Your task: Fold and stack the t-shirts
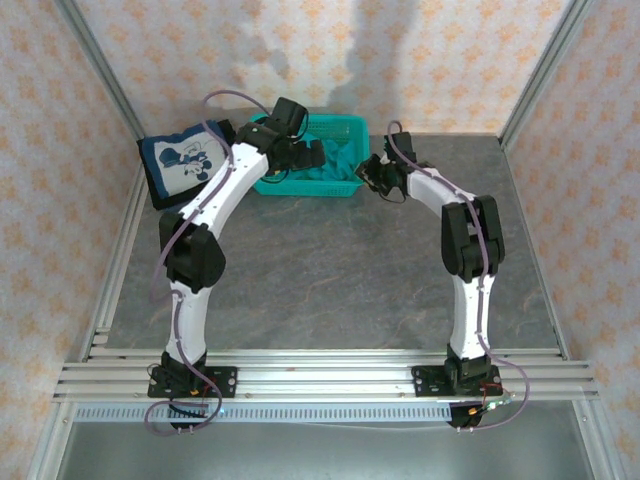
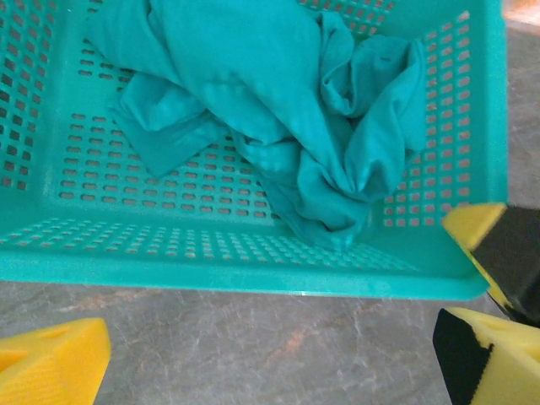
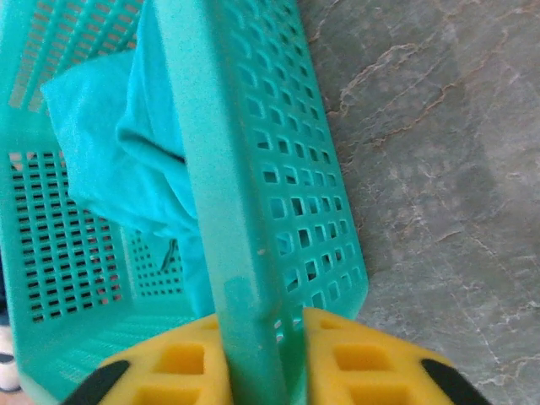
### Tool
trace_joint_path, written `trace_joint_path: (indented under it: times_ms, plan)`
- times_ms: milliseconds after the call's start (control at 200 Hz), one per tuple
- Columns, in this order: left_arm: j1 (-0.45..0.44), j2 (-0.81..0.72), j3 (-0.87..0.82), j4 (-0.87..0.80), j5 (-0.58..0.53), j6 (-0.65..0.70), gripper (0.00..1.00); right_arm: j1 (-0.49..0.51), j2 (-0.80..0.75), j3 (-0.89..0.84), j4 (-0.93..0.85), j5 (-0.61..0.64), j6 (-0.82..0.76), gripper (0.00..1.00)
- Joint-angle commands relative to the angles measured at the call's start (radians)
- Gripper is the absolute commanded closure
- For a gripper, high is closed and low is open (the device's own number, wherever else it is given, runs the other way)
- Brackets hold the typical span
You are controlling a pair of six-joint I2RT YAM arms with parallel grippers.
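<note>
Grey stone-look table [image 1: 330,270] takes up most of the top view, with patterned wallpaper walls [image 1: 420,60] behind it and a metal rail [image 1: 320,375] across the bottom. Left arm [image 1: 215,200] runs from lower left up to top centre. It passes over the right edge of the navy t-shirt [image 1: 185,165], which lies flat at upper left with its white cartoon print up, just beside the basket. Right arm [image 1: 465,240] bends in from lower right toward the same spot. Teal mesh basket [image 1: 335,130] sits at top centre against the back wall, and both wrists crowd it and cover part of its rim from above. Teal t-shirt [image 2: 278,110] lies crumpled inside the basket, bunched toward the right wall in the left wrist view, with bare mesh floor to its left. Left gripper [image 2: 272,346] hangs high over the basket, jaws wide apart, nothing between them. Right gripper [image 3: 261,363] is clamped on the basket's side wall, one yellow pad [image 3: 363,363] outside, the other inside, both pressed to the plastic. The cloth hangs just past the inner pad; can't tell if it's touching.
</note>
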Motion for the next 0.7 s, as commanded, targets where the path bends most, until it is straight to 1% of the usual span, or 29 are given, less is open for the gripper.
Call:
trace_joint_path:
  times_ms: [0, 45, 105, 180, 220, 315, 435, 585, 696]
  plan:
    - [-0.016, 0.038, 0.084, -0.067, -0.101, 0.008, 0.01, -0.002, -0.101, -0.105, -0.024, 0.04, 0.013, 0.87]
    - [-0.021, 0.061, 0.107, -0.09, -0.129, 0.016, 0.01, -0.002, -0.142, -0.142, -0.06, 0.054, -0.012, 0.89]
    - [-0.031, 0.087, 0.121, -0.108, -0.166, 0.024, 0.05, -0.003, -0.215, -0.215, -0.102, 0.067, -0.024, 0.9]
    - [-0.043, 0.112, 0.116, -0.127, -0.236, 0.026, 0.05, -0.002, -0.305, -0.35, -0.05, 0.029, -0.005, 0.93]
    - [-0.048, 0.126, 0.114, -0.135, -0.255, 0.021, 0.04, 0.001, -0.356, -0.416, -0.039, 0.027, 0.002, 0.94]
    - [-0.062, 0.159, 0.111, -0.126, -0.218, 0.014, 0.03, 0.015, -0.467, -0.544, -0.059, 0.04, -0.002, 0.95]
    - [-0.109, 0.203, 0.1, -0.114, -0.215, 0.016, 0.01, 0.027, -0.581, -0.694, -0.025, 0.031, 0.04, 0.95]
    - [-0.15, 0.291, 0.103, -0.138, -0.248, -0.013, 0.0, 0.034, -0.676, -0.794, -0.026, 0.018, 0.054, 0.95]
    - [-0.17, 0.353, 0.105, -0.129, -0.212, -0.032, 0.0, 0.038, -0.74, -0.845, -0.03, 0.014, 0.073, 0.96]
